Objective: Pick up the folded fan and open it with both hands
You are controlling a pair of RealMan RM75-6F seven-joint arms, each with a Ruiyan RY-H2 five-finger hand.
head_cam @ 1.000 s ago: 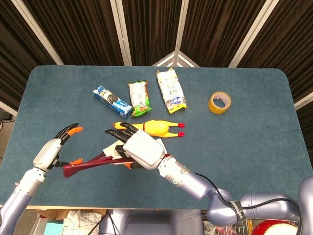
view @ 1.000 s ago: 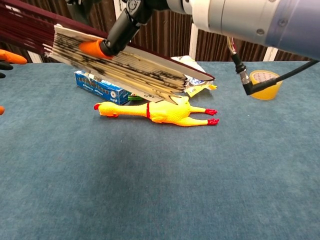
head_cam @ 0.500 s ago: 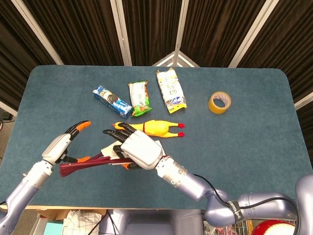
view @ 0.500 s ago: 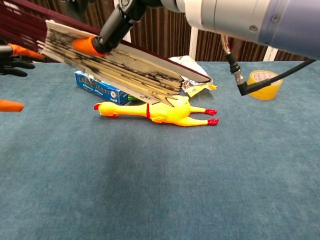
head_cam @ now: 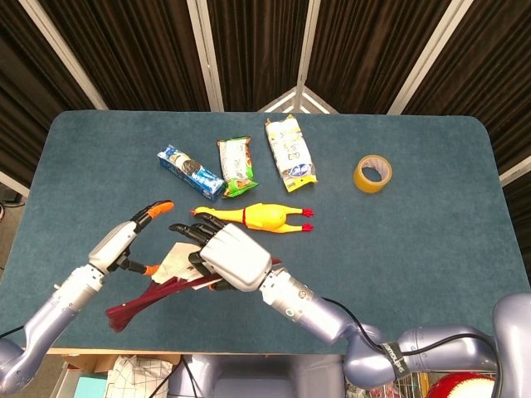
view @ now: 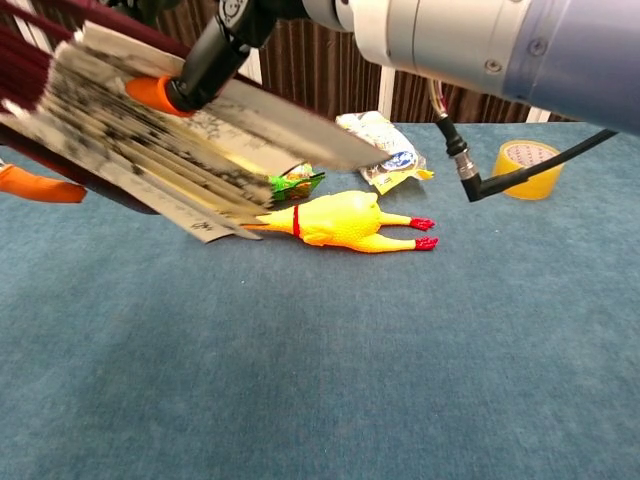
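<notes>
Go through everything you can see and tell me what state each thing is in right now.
Dark red folding paper fan: partly spread, held off the table.
Right hand: gripping the fan.
Left hand: fingers at the fan; grip unclear.
Yellow rubber chicken: lying flat.
Yellow tape roll: lying flat.
Blue snack packet, green snack packet, white snack packet: lying flat.

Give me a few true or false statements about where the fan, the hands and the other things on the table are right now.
1. The right hand holds the fan above the table. True.
2. The fan lies flat on the table, untouched. False: it is lifted and partly spread.
3. The rubber chicken lies on the table beyond the fan. True.
4. The tape roll sits beside the left hand. False: it is far over on the right.
5. Three snack packets lie behind the chicken. True.
</notes>
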